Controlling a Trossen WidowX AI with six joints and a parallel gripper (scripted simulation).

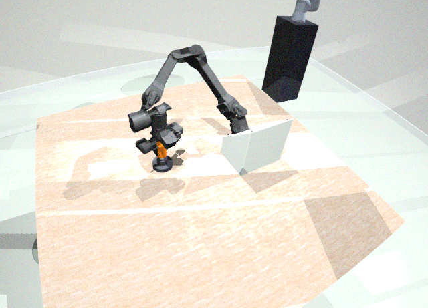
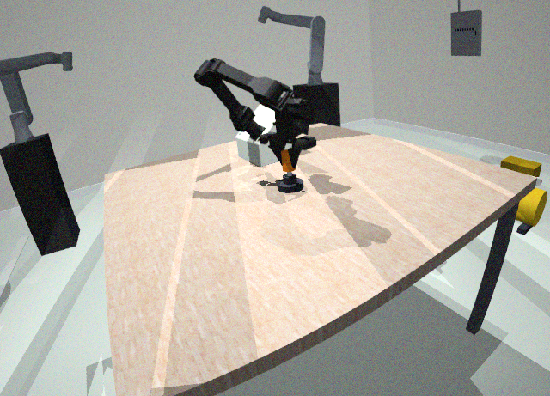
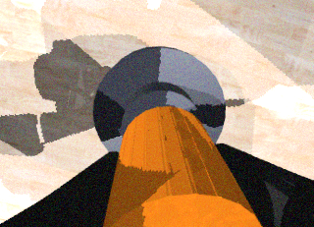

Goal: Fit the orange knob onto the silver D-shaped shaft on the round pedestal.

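I'm gripping the orange knob (image 1: 161, 150) (image 2: 287, 160) (image 3: 167, 160), my gripper (image 1: 161, 154) (image 2: 289, 164) (image 3: 167, 158) standing part-open, fingers closing on its two sides. Arm is arching up and over, gripper pointing down at the bench (image 1: 172, 246) (image 2: 213, 271) (image 3: 275, 50).

Knob is sitting over the round pedestal (image 1: 162, 168) (image 2: 290, 186) (image 3: 132, 70), not down on it: exterior view is showing a short bit of silver shaft (image 2: 290, 173) between the knob's lower end and the pedestal's raised middle. Can't tell whether the shaft's tip is entering the hole. Hole and both flat sides aren't showing, so can't tell if they're lining up. In the wrist view the knob's far end is covering part of the pedestal's centre, and its ribbed side is catching light and shadow.

Pedestal is standing upright on the bench, dark, wide at the foot, narrower on top. Pale panels (image 1: 266, 142) (image 2: 247, 149) are standing beside my arm's base, well apart from the pedestal. Shadows are falling across the bench around it. Beyond the bench, a black block (image 1: 290, 56) (image 2: 317, 100) is carrying a grey arm (image 1: 300, 9) (image 2: 316, 41); yellow things (image 2: 530, 205) are showing past the bench's far right corner in the exterior view.
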